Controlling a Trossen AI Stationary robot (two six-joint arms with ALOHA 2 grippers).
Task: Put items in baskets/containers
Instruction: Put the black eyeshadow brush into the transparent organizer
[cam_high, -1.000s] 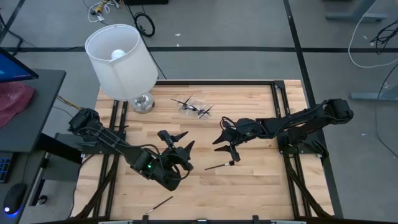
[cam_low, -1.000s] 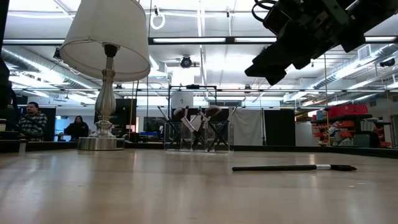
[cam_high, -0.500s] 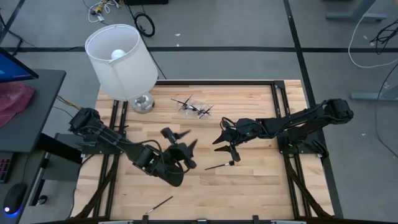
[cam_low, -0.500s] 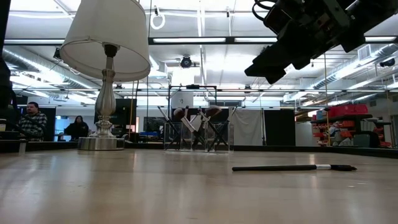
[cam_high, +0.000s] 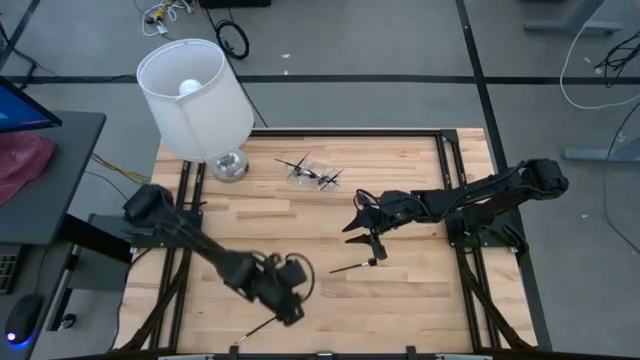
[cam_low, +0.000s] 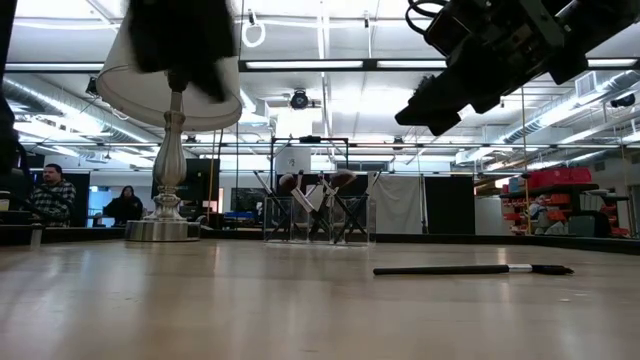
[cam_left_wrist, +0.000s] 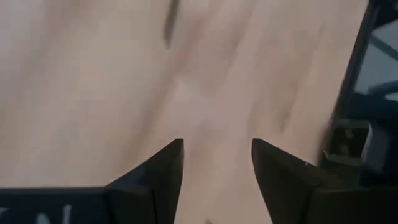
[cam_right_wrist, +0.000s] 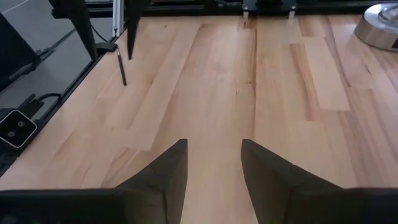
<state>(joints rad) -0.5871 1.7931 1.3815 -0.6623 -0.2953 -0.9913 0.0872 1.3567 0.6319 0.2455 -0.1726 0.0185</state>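
Observation:
Two thin dark brushes lie flat on the wooden table: one (cam_high: 262, 326) by the near edge, and one (cam_high: 355, 266) (cam_low: 470, 269) near the middle. The small clear container (cam_high: 315, 172) (cam_low: 315, 220) stands toward the far edge, with several brushes leaning in it. My left gripper (cam_high: 290, 298) (cam_left_wrist: 217, 146) is open above the table, just beside the near-edge brush, and is blurred. My right gripper (cam_high: 362, 228) (cam_right_wrist: 214, 146) is open and hovers above the table's middle, just beyond the middle brush. In the right wrist view the near-edge brush (cam_right_wrist: 122, 68) shows farther off.
A white-shaded lamp (cam_high: 195, 95) (cam_low: 170, 120) stands on its silver base at the far left corner. Black frame rails (cam_high: 185, 250) run along the table's left and right sides. Bare wood (cam_high: 400, 300) lies between the arms and the near edge. People sit in the room behind (cam_low: 45, 195).
My left arm has swung quickly from the table's middle toward the near edge, ending beside the near-edge brush, and its gripper has turned about on the way. It now shows blurred at the top left of the low view. My right arm and the brushes have kept still.

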